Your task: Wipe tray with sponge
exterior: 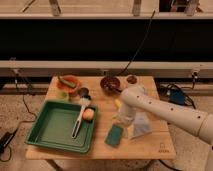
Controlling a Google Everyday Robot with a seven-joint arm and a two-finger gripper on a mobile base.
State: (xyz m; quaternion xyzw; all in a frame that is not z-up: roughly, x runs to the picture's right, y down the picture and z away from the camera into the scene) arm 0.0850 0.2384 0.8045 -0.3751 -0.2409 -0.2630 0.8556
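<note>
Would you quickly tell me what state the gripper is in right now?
Gripper: open, holding nothing, close over the sponge, which lies flat to the right of the tray.

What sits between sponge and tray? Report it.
Camera view: only a bare strip of table separates sponge from tray. The gripper hangs just beyond the sponge's upper right corner.

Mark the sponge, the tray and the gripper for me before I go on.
sponge (115,136): camera view, middle of its top face.
tray (54,126): camera view, bare floor in its left half.
gripper (123,125): camera view, its tip, close over the sponge's far edge.
</note>
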